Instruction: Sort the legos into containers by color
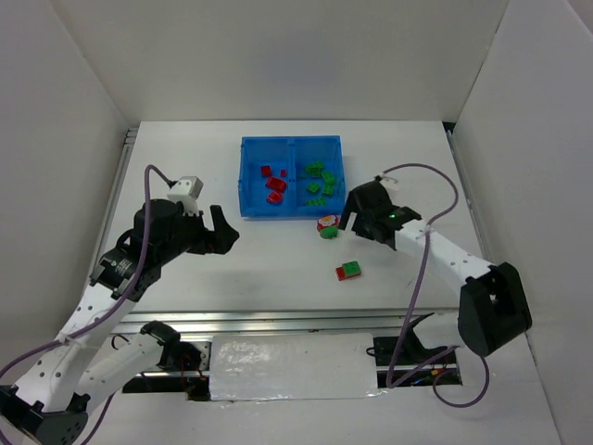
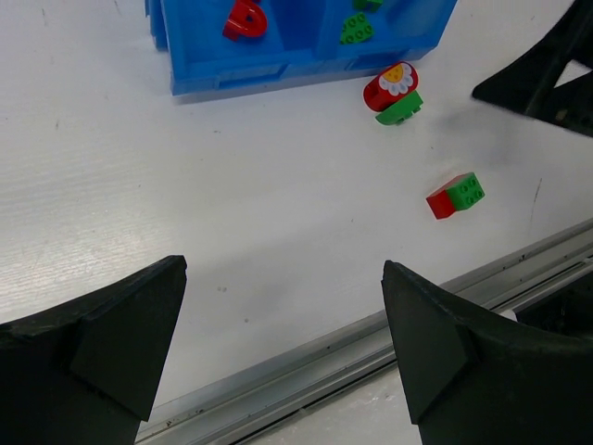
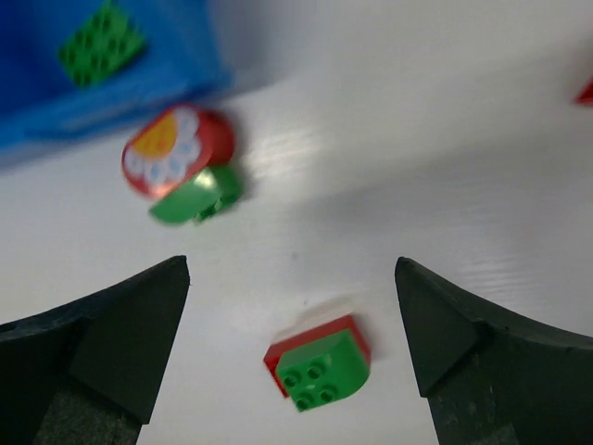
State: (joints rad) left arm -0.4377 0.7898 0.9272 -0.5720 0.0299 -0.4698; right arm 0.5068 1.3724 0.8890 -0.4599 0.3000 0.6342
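Note:
The blue tray (image 1: 245,176) holds red legos (image 1: 272,185) in its left compartment and several green legos (image 1: 320,181) in its right one. On the table in front of it lie a red flower-printed piece joined to a green one (image 1: 327,226) and a red-and-green joined brick (image 1: 349,271). My right gripper (image 1: 355,222) hovers open above them. In its wrist view the joined brick (image 3: 318,366) lies on the table between the fingers, with the flower piece (image 3: 176,153) further left. My left gripper (image 1: 225,232) stands open and empty left of the tray's front corner.
The left wrist view shows the tray's front wall (image 2: 278,69), both loose pieces and the metal rail (image 2: 371,343) along the table's near edge. White walls enclose the table on three sides. A red sliver (image 3: 586,91) shows at the right wrist view's edge.

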